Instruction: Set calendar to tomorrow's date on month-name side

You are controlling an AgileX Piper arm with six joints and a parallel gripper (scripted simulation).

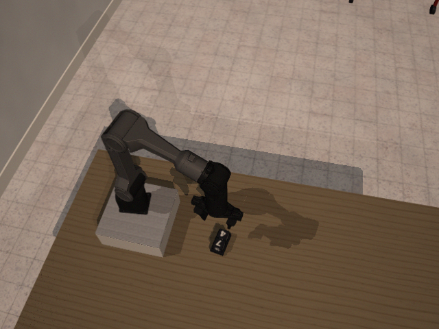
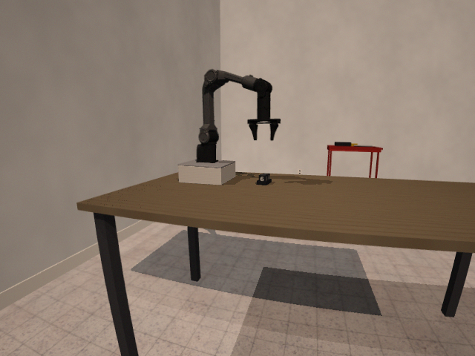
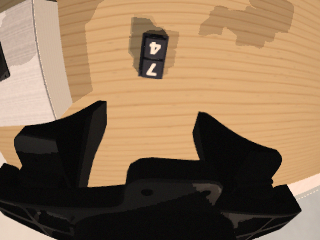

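A small black calendar tray (image 1: 214, 249) (image 2: 263, 182) holds two black cubes side by side on the wooden table (image 1: 283, 276). From above, one cube (image 1: 223, 234) (image 3: 155, 46) shows a 4 on top and the other cube (image 1: 218, 243) (image 3: 151, 68) shows a 7. In the exterior view the cube end facing the camera (image 2: 263, 178) shows a 6. My gripper (image 1: 217, 216) (image 2: 263, 136) (image 3: 151, 117) is open and empty. It hangs high above the table, almost straight over the tray, fingers pointing down.
The arm stands on a pale block (image 1: 138, 223) (image 2: 207, 171) (image 3: 30, 74) to the left of the tray. A red side table (image 2: 353, 150) stands far off by the back wall.
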